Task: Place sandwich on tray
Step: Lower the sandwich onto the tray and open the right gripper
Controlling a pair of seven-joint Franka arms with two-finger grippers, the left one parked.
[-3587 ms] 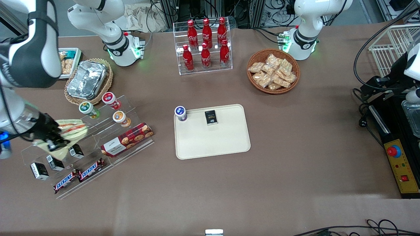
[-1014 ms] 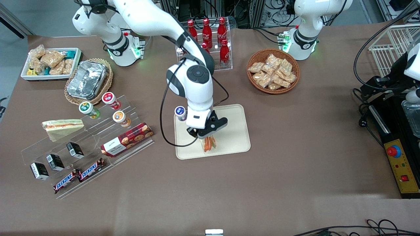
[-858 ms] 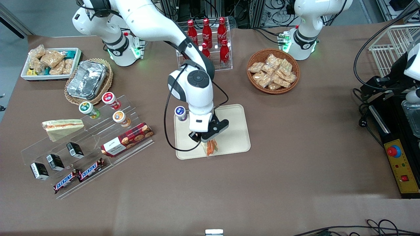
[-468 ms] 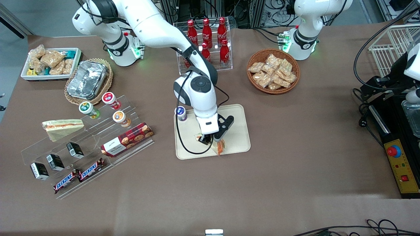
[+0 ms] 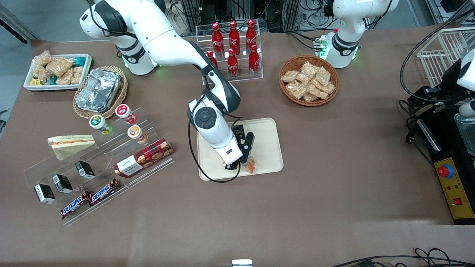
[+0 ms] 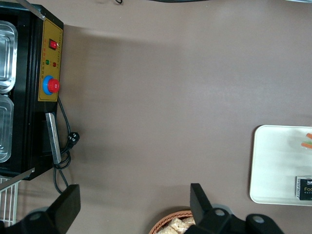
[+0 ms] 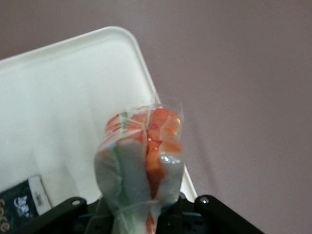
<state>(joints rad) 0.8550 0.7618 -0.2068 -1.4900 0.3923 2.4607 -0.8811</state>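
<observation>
The smooth cream tray [image 5: 267, 129] sits at frame centre in the front view. Over its near edge the gripper [image 5: 237, 165] pinches the sandwich [image 5: 251, 165]. The right wrist view alone shows crinkled clear wrap, white bread and orange filling [image 7: 146, 161].

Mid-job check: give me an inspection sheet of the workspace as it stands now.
Surface: brown table, dry, nothing spilled.
Job's things: sandwich low over the tray, near the tray's edge closest to the front camera; second sandwich on the acrylic shelf.
Clutter: black packet on tray; cola bottles; wicker basket of snacks.
Grippers: claw shut on sandwich, above tray.
Cables: black cable looping from the wrist.
Surroundings: control box at parked arm's end.
</observation>
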